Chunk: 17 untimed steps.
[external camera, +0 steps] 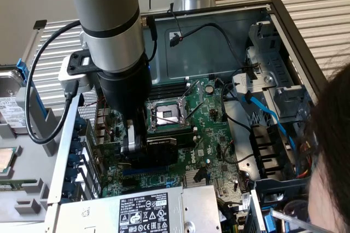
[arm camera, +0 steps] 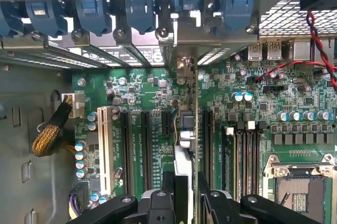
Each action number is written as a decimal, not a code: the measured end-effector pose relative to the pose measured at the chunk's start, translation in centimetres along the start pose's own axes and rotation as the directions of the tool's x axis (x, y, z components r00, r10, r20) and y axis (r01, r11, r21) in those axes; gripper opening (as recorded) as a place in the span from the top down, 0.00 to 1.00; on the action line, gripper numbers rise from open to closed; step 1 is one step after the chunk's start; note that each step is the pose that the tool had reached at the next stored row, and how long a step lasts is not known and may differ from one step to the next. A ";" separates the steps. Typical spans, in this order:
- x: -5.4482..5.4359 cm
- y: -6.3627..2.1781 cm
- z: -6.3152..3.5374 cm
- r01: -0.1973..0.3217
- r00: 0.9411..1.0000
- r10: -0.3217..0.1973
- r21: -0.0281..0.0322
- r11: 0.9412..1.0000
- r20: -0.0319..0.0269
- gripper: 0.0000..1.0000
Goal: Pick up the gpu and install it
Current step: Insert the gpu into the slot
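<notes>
We see the gripper [external camera: 133,141] of the grey robot arm [external camera: 109,25] lowered into the open black-and-grey metal computer case [external camera: 284,19]. Its black fingers [arm camera: 168,183] stand narrow, one on each side of the gpu [external camera: 161,148], a small green circuit card with a black plastic fan shroud, and they clamp it.

In the wrist view the gpu [arm camera: 185,129] appears edge-on and upright between the fingertips of the gripper [arm camera: 185,184]. It stands over the row of long black expansion slots [arm camera: 145,145] on the large green motherboard [arm camera: 253,103]. We cannot tell whether the card's lower edge is seated in a slot.

In the exterior view the card lies just beside the square silver processor socket [external camera: 167,114], between that socket and the silver power supply box with a white label [external camera: 142,211]. The dark hair of a person [external camera: 333,151] shows at the exterior view's right.
</notes>
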<state>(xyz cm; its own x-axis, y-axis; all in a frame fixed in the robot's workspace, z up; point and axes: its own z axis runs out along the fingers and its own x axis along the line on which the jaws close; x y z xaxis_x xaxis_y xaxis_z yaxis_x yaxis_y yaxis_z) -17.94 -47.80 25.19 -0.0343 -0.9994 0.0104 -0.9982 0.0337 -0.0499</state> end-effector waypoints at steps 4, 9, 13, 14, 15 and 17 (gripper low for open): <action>0.0 0.00 0.01 0.000 1.000 0.000 0.000 1.000 0.000 0.73; 0.0 0.01 0.04 0.000 1.000 0.000 0.001 1.000 0.000 0.73; 0.0 0.03 0.06 0.001 1.000 -0.001 0.001 1.000 0.000 0.73; 0.0 0.04 0.06 0.002 1.000 -0.002 0.001 1.000 0.000 0.73; 0.0 0.04 0.06 0.002 1.000 -0.002 0.001 1.000 0.000 0.73; 0.0 0.07 0.07 0.004 1.000 -0.004 0.002 1.000 0.000 0.73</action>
<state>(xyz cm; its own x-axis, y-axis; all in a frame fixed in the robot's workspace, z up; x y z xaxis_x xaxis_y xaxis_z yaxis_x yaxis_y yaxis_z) -18.01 -47.80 25.11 -0.0302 -0.9995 0.0103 -0.9982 0.0296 -0.0522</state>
